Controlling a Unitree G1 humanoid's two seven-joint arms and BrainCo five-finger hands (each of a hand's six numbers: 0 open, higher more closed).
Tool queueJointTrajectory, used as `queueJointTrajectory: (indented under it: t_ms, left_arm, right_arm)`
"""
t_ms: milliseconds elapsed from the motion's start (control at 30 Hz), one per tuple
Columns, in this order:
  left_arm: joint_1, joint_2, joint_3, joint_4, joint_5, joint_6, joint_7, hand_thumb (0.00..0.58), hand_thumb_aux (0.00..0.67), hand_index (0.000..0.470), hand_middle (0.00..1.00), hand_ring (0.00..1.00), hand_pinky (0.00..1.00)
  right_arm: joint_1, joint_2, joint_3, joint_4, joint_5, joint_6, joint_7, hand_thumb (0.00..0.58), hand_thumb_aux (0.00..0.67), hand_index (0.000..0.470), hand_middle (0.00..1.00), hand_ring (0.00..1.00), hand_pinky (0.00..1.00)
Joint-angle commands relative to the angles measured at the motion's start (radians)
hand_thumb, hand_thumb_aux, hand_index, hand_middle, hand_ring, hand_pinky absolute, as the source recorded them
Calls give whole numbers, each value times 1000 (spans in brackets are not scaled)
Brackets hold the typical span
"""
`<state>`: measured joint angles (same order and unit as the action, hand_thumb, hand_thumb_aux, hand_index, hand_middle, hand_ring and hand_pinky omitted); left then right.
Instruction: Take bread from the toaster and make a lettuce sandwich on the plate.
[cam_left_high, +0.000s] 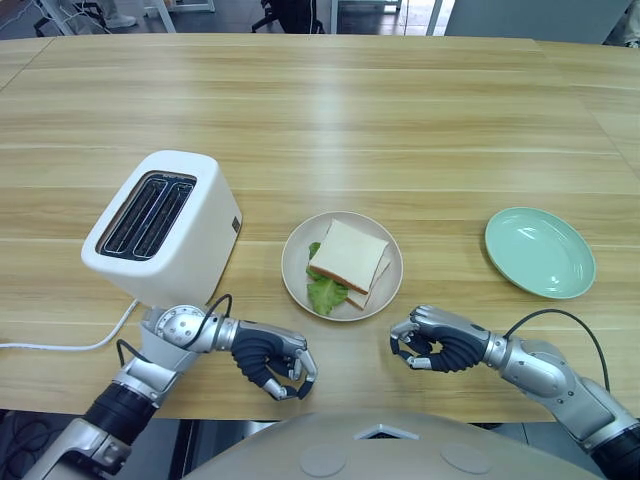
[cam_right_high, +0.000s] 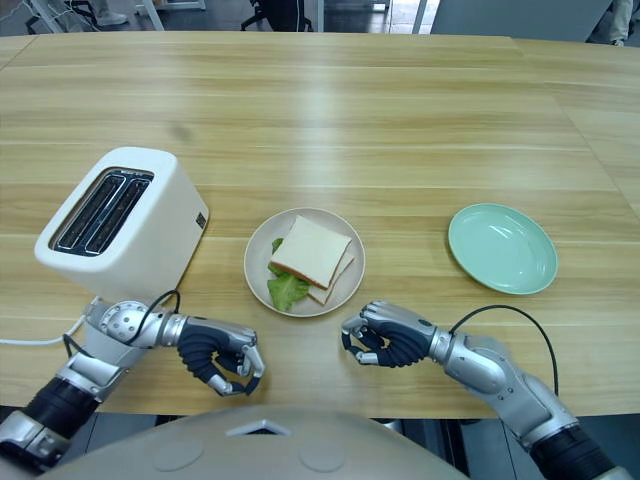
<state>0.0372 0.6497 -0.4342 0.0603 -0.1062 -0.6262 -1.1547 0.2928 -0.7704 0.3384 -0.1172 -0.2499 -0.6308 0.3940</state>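
Lettuce sandwich (cam_left_high: 347, 254) lay assembled on the beige plate (cam_left_high: 390, 295), its top slice turned slightly off the lower one and a lettuce leaf (cam_left_high: 325, 293) poking out at the plate's near-left side. Left of the beige plate stood the white toaster (cam_left_high: 165, 225), just beside it, with both slots looking empty. Right of the plate, well apart, sat an empty green plate (cam_left_high: 540, 252).

The left hand (cam_left_high: 272, 360) rested nearer the robot than the beige plate and to its left, fingers curled in and holding nothing. The right hand (cam_left_high: 437, 340) sat nearer than the plate and to its right, likewise curled shut and empty. Neither touched the plate.

By the look of it the build was finished, but the step in hand was probably to reach in to it with both hands. Doing that well meant keeping both hands low and bringing them up to the plate's near rim, not across it, since a brush could slide the loose top slice. If the slices needed squaring, a light push from the side would probably serve better than any pinch.
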Motion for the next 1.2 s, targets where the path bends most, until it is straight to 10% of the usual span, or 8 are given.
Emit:
queueJointTrajectory:
  t_ms: [33,800,833,933,1067,1133,1200]
  left_arm:
    - [-42,-47,-11,121,146,-29,93,580,670,460,1000,1000,1000]
    - [-348,-222,26,706,450,-120,631,580,670,460,1000,1000,1000]
    - [-365,-231,34,731,453,-118,657,565,562,386,1000,1000,1000]
    - [-417,-238,49,800,485,-125,758,570,581,399,1000,1000,1000]
    - [-477,-246,79,869,496,-132,876,449,352,242,1000,1000,1000]
    - [-500,-251,90,899,505,-139,933,0,0,0,1000,1000,1000]
    - [-508,-264,108,915,481,-167,958,0,0,0,965,965,965]
  right_arm:
    - [-17,52,28,53,-101,42,2,580,670,460,827,827,827]
    - [-444,352,62,699,-409,78,-425,580,670,460,769,769,769]
    - [-470,365,65,740,-413,74,-447,580,670,460,765,765,765]
    - [-548,402,71,864,-428,68,-534,580,670,460,749,749,749]
    - [-609,427,68,972,-428,43,-626,580,670,460,733,733,733]
    - [-629,438,69,1008,-425,29,-661,580,670,460,722,722,722]
    - [-640,445,67,1029,-416,5,-689,580,670,460,725,725,725]
